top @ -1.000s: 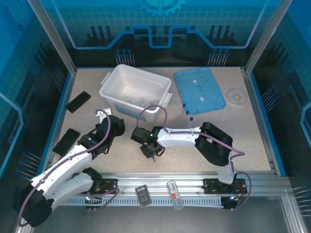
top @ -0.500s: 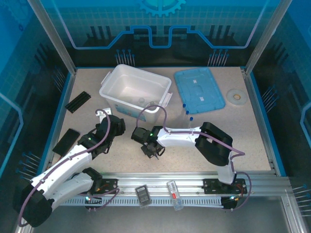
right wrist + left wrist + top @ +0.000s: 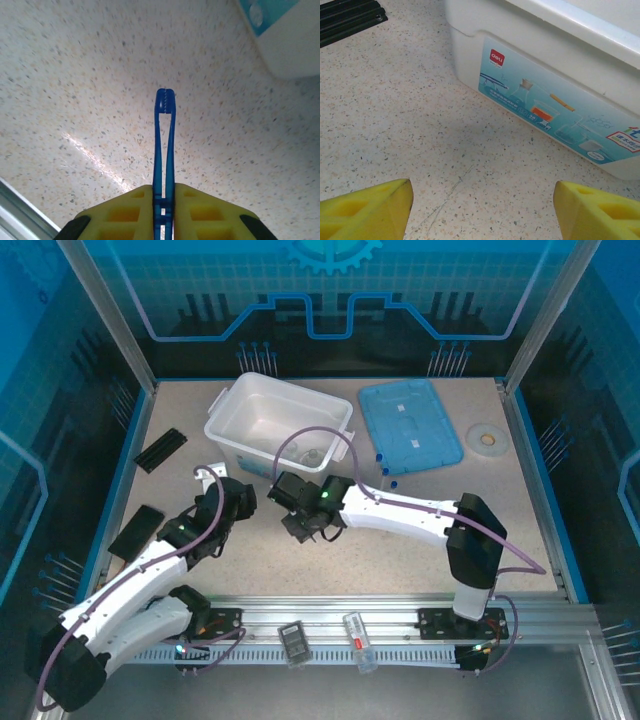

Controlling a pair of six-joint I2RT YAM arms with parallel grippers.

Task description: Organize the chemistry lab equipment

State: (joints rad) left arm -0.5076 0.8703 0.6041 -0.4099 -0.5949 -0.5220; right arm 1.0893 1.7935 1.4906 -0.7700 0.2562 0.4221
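My right gripper (image 3: 163, 192) is shut on the dark blue tweezers (image 3: 164, 140), which stick straight out from between its yellow fingers, tips together, over the speckled tabletop. In the top view that gripper (image 3: 305, 525) sits just in front of the white bin (image 3: 226, 432). My left gripper (image 3: 482, 210) is open with nothing between its fingers, and it faces the bin's labelled wall (image 3: 545, 75). In the top view it (image 3: 232, 498) is near the bin's front left corner. The light-blue lid (image 3: 410, 425) lies flat to the bin's right. Blue-capped tubes (image 3: 384, 471) stand between the lid and my right arm.
A flat black ridged strip (image 3: 161, 449) lies at the far left, with another dark flat piece (image 3: 136, 529) nearer. A pale ring (image 3: 489, 438) sits at the right. Small clear items lie inside the bin. Two small objects (image 3: 293, 641) rest on the front rail.
My right gripper closed on the tweezers and moved back and a little left toward the bin; its elbow swung out to the right. The left arm barely moved.
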